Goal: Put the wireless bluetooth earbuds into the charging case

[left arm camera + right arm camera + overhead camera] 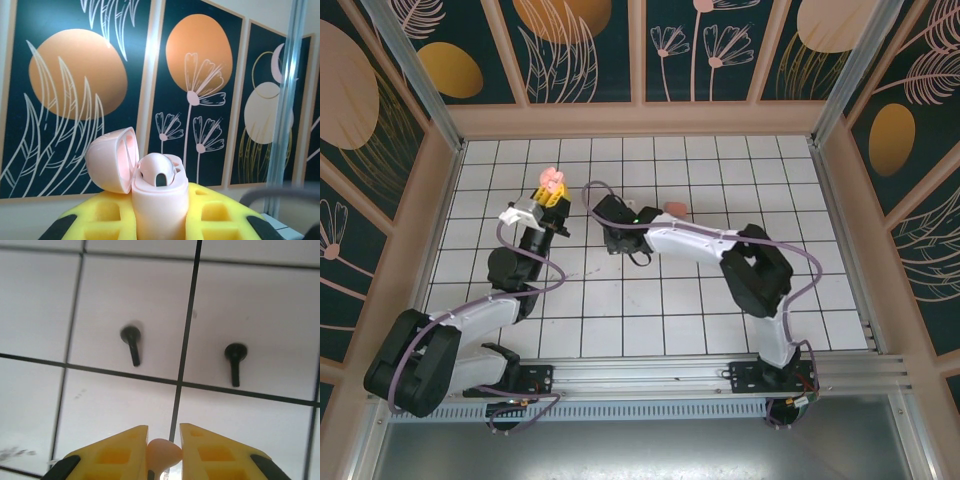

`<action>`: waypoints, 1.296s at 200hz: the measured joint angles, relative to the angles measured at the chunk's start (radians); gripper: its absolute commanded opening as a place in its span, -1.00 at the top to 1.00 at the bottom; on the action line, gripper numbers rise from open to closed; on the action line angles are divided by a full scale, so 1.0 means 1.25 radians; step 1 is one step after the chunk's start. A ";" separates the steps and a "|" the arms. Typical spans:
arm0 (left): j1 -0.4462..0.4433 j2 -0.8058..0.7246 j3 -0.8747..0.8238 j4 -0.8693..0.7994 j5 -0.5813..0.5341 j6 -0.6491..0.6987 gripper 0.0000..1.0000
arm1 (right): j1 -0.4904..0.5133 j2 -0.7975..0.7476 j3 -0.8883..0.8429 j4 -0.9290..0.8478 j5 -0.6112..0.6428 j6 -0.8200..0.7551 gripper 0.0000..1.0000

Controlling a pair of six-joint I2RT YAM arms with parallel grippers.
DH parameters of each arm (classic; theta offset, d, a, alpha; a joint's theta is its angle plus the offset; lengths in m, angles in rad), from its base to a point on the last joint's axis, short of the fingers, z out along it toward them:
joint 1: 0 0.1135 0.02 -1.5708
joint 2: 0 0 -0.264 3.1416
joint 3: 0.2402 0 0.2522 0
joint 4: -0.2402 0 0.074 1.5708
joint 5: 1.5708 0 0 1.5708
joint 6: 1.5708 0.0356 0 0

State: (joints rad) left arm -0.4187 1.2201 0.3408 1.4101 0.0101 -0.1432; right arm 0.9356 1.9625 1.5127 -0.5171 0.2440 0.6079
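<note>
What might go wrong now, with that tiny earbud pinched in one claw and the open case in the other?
1. The right gripper pinches the pale earbud at its very fingertips, so it may slip or twist out on the way.
2. The case in the left gripper has small slots, so an earbud that arrives tilted could catch on the rim.
3. The black earbuds lie loose on the tiles below the right gripper and a low sweep might knock them away.
</note>
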 measured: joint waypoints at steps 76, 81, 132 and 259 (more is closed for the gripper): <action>0.001 0.007 0.024 -0.019 0.182 0.006 1.00 | -0.087 -0.240 -0.033 0.041 0.014 -0.067 0.58; 0.001 0.011 0.025 -0.020 0.195 0.006 1.00 | -0.091 -0.255 -0.033 0.042 0.014 -0.074 0.58; 0.000 0.068 0.026 -0.019 0.321 0.009 1.00 | -0.104 -0.371 -0.025 0.064 0.013 -0.143 0.57; -0.076 0.209 0.170 -0.050 0.428 0.052 1.00 | -0.062 -0.521 -0.190 0.320 -0.085 -0.240 0.56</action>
State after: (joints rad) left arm -0.5133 1.4818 0.5537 1.3479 0.5449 -0.0784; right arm 0.8585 1.3117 1.2751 -0.1177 0.1379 0.3080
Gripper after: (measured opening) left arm 0.186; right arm 0.222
